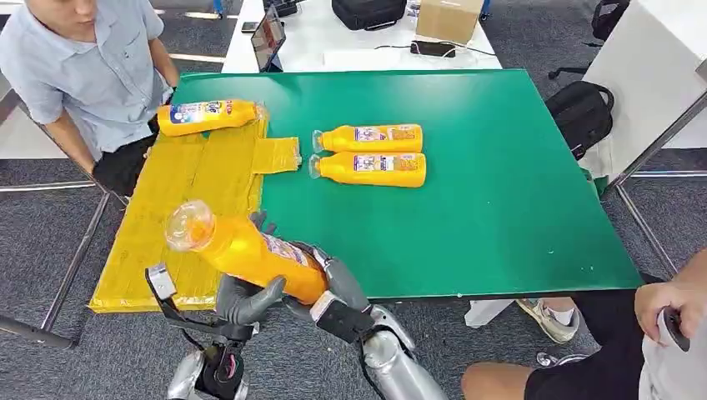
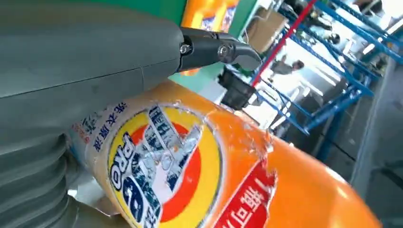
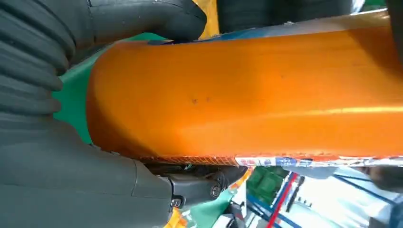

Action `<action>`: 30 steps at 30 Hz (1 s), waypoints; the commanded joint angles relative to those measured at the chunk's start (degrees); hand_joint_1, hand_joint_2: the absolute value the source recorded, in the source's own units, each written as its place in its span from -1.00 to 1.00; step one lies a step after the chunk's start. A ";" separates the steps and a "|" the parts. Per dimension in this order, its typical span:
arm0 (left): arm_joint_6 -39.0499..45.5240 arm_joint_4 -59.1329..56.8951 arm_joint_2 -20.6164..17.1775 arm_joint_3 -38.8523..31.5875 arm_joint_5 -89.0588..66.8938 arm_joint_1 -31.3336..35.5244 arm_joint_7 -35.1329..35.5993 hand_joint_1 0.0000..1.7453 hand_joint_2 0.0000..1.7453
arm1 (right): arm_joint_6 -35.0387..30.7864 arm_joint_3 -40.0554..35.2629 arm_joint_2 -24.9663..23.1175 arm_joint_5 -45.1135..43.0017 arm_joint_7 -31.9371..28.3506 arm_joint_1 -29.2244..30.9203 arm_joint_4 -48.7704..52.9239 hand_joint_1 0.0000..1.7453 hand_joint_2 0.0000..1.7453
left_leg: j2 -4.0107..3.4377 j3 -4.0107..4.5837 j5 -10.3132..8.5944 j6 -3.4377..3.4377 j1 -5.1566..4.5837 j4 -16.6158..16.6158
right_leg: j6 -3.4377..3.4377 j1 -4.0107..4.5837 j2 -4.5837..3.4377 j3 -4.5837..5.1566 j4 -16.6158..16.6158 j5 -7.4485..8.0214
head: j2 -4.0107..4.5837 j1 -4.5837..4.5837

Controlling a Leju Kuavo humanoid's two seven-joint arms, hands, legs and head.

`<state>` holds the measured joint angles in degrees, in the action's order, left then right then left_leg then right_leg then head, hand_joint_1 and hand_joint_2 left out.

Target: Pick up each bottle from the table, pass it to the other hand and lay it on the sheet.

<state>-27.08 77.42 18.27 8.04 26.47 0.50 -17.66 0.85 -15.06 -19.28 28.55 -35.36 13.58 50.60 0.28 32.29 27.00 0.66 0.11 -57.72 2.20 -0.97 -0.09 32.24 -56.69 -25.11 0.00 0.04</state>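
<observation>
The right hand is gripping one orange plastic bottle (image 1: 242, 250) above the near edge of the green counter (image 1: 517, 200), beside the yellow sheet (image 1: 200, 183). The left hand (image 1: 246, 298) is open and the right hand (image 1: 338, 287) is wrapping its fingers (image 2: 216, 50) around its body.

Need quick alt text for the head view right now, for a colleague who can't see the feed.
The right robot hand grips one orange bottle above the near edge of the green table. One bottle lies on the yellow sheet; two bottles lie side by side on the table. A person sits far left.
</observation>
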 commanded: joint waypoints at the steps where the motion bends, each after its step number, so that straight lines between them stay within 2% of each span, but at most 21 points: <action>1: -1.30 -2.42 -1.78 4.07 -1.12 1.87 0.04 -1.00 1.00 | 0.71 -1.41 0.73 -0.24 0.01 1.65 -6.91 1.00 1.00 | 0.06 -0.13 0.00 -0.04 0.06 0.05 | -0.11 0.07 0.09 -0.18 0.09 -0.01 | 0.00 -0.02; 5: 0.04 -3.14 -1.72 3.83 -2.83 2.38 -0.45 -1.00 1.00 | 0.80 -1.63 0.61 -0.26 0.02 1.51 -6.71 1.00 1.00 | 0.07 -0.12 -0.01 -0.06 0.07 0.04 | -0.12 0.09 0.11 -0.17 0.09 -0.01 | 0.00 -0.02; 8: 4.08 -3.68 -1.50 3.65 -8.80 3.36 -2.64 -0.98 1.00 | 0.67 -2.92 0.38 0.22 0.40 1.44 -6.99 1.00 1.00 | 0.10 -0.13 -0.01 -0.08 0.11 0.03 | -0.15 0.13 0.14 -0.21 0.10 0.00 | 0.00 0.00; 9: 4.85 -3.82 -1.45 3.45 -9.96 3.84 -2.84 0.70 1.00 | 0.59 -3.22 0.24 0.28 0.50 1.43 -6.92 1.00 1.00 | 0.09 -0.09 -0.02 -0.05 0.05 0.04 | -0.10 0.06 0.12 -0.14 0.06 -0.01 | 0.00 -0.02; 10: 5.49 -3.89 -1.31 3.33 -10.77 3.99 -3.07 1.00 1.00 | 0.55 -3.49 0.23 0.32 0.63 1.45 -6.90 1.00 1.00 | 0.09 -0.11 -0.01 -0.06 0.09 0.01 | -0.13 0.10 0.13 -0.17 0.07 -0.01 | 0.00 -0.02; 19: 10.83 -3.98 -0.86 1.06 -17.41 4.77 -3.29 1.00 1.00 | -0.12 -5.27 0.21 2.45 3.02 0.68 -7.11 1.00 1.00 | 0.06 -0.07 0.00 -0.05 0.07 0.02 | -0.10 0.08 0.09 -0.12 0.06 -0.01 | 0.00 0.00; 25: 7.38 -3.96 0.24 0.35 -16.62 4.31 -0.78 1.00 1.00 | -1.98 -4.88 0.63 4.99 3.82 1.40 -8.24 1.00 1.00 | 0.08 -0.08 -0.01 -0.04 0.03 0.03 | -0.07 0.04 0.10 -0.11 0.05 -0.01 | 0.00 -0.02; 26: 6.62 -3.84 0.27 0.48 -15.77 4.05 0.02 1.00 1.00 | -2.66 -5.22 0.76 5.90 3.89 1.62 -8.49 0.76 1.00 | 0.09 -0.11 0.00 -0.05 0.08 0.02 | -0.11 0.10 0.12 -0.17 0.07 -0.01 | 0.00 -0.02; 27: 6.64 -3.88 0.24 0.48 -15.79 3.92 0.01 1.00 1.00 | -2.68 -5.22 0.72 5.91 3.89 1.65 -8.49 0.76 1.00 | 0.08 -0.06 0.00 -0.04 0.07 0.00 | -0.08 0.08 0.11 -0.12 0.05 -0.01 | 0.00 0.00; 28: 6.35 -3.88 0.25 0.52 -15.09 3.54 0.36 1.00 1.00 | -3.81 -5.11 0.57 6.54 4.20 1.76 -8.67 -1.00 1.00 | 0.07 -0.05 -0.01 -0.03 0.02 0.02 | -0.07 0.03 0.09 -0.09 0.03 -0.01 | 0.00 -0.02; 30: 6.46 -3.59 -0.02 0.39 -14.81 3.33 0.46 1.00 1.00 | -6.47 -5.44 0.29 8.16 4.29 1.61 -8.12 -1.00 1.00 | 0.05 -0.06 0.00 -0.04 0.06 0.01 | -0.09 0.07 0.08 -0.10 0.05 0.00 | 0.00 0.00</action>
<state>-19.21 76.85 17.90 8.22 10.17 1.40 -18.73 -1.53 -16.61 -19.28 33.25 -31.74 13.99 46.84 0.28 32.29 27.00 0.66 0.11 -57.72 2.20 -0.97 -0.09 32.24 -56.69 -25.11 0.00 0.04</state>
